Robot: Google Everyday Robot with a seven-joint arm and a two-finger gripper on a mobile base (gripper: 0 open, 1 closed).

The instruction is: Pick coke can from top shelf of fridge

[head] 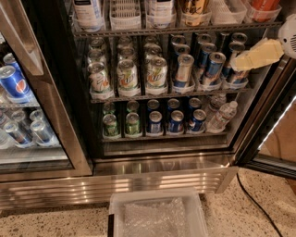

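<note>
The fridge [152, 159] stands open, with a black interior and wire shelves. The top shelf [175, 29] runs along the top edge of the view and carries bottle bottoms and clear plastic trays. At its far right, only the red lower part of what looks like the coke can [264, 4] shows in a tray. My gripper [253, 54], pale yellow on a white arm, reaches in from the right edge. It hangs just below the top shelf, in front of the rightmost blue-and-silver cans and below-left of the red can.
The middle rack holds green-and-white 7up cans [127, 74] and blue-and-silver cans [213, 65]. The lower rack holds small cans and water bottles [223, 115]. A closed glass door with Pepsi cans [13, 82] is at the left. A clear plastic bin [157, 215] and a black cable [253, 203] lie on the floor.
</note>
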